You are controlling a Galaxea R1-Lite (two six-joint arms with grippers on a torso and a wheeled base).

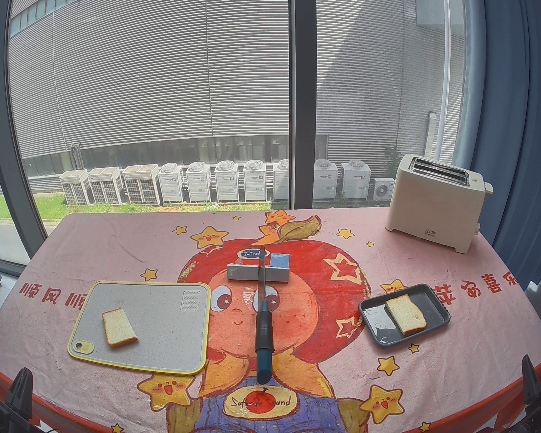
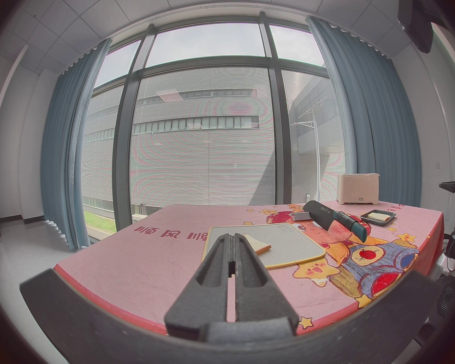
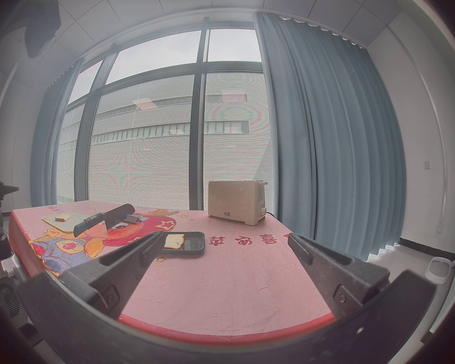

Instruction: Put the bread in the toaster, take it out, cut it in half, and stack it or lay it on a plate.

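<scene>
Finds pale bread slice on grey cutting board, second slice in dark tray (near cream toaster); records left gripper jaws together, right gripper jaws apart.

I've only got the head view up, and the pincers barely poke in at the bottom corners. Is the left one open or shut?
Observer: Shut. The left wrist view shows the left pincer closed tight with nothing in it.
Operator: And the right one?
Observer: The right pincer is open wide and empty, pointing across the table toward the toaster.
Operator: The knife is just a thin line from up here. What kind of blade is it?
Observer: From the side, the knife has a broad, dark blade. You are looking down on its edge.
</scene>
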